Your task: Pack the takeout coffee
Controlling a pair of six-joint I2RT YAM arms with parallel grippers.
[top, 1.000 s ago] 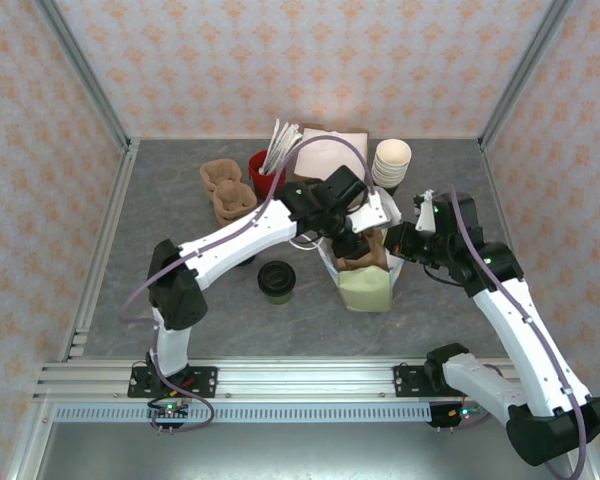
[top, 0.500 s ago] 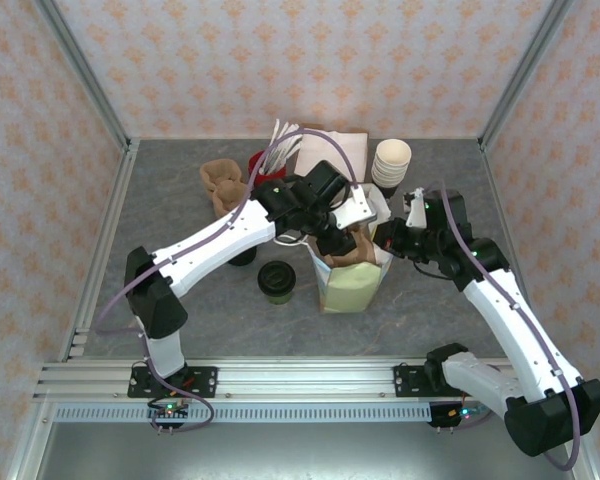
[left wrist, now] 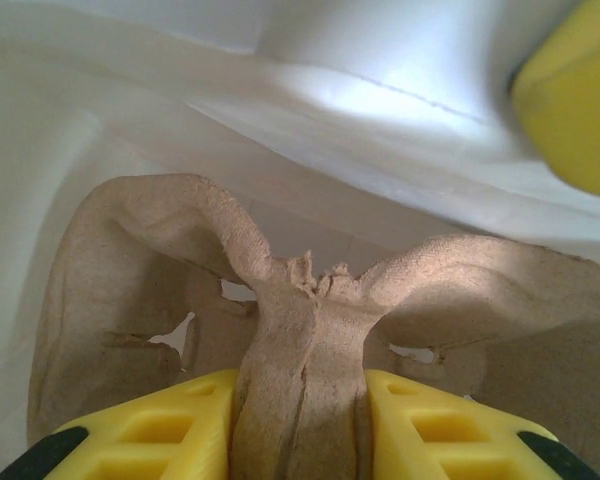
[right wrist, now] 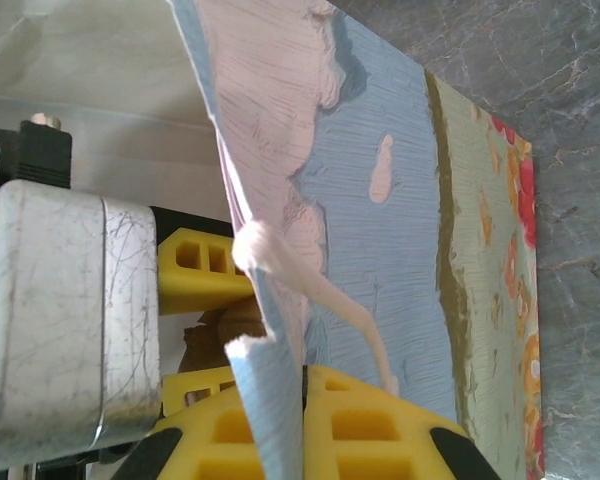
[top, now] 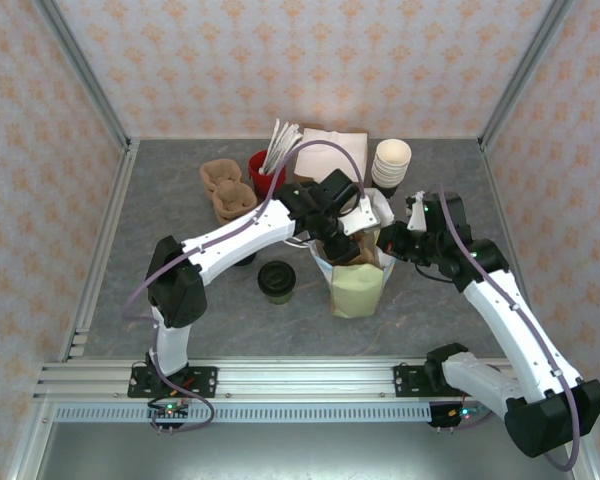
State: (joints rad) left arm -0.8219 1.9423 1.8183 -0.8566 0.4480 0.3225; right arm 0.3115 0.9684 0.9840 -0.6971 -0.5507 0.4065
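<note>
The takeout coffee point(top: 277, 281), a small cup with greenish sides and a black lid, stands on the grey table left of the paper bag point(top: 358, 290). My left gripper point(top: 342, 240) reaches into the bag's open top. It is shut on the middle ridge of a brown pulp cup carrier point(left wrist: 300, 330), which sits between the yellow fingers point(left wrist: 150, 435) of that left gripper point(left wrist: 302, 400) against the bag's white inside point(left wrist: 280, 100). My right gripper point(top: 392, 240) is shut on the bag's upper right edge; the paper bag point(right wrist: 380, 200) is pinched in my right gripper point(right wrist: 305, 400).
A stack of cream lidless cups point(top: 391, 163) stands at the back right. A red holder of thin white sticks, more brown carriers point(top: 227, 188) and flat bags point(top: 330, 155) lie along the back. Metal frame posts and patterned walls close in the table.
The left arm and the bag swung a little to the left and came partly back. The bag now stands more upright. Both grips are unchanged and the coffee has not moved.
</note>
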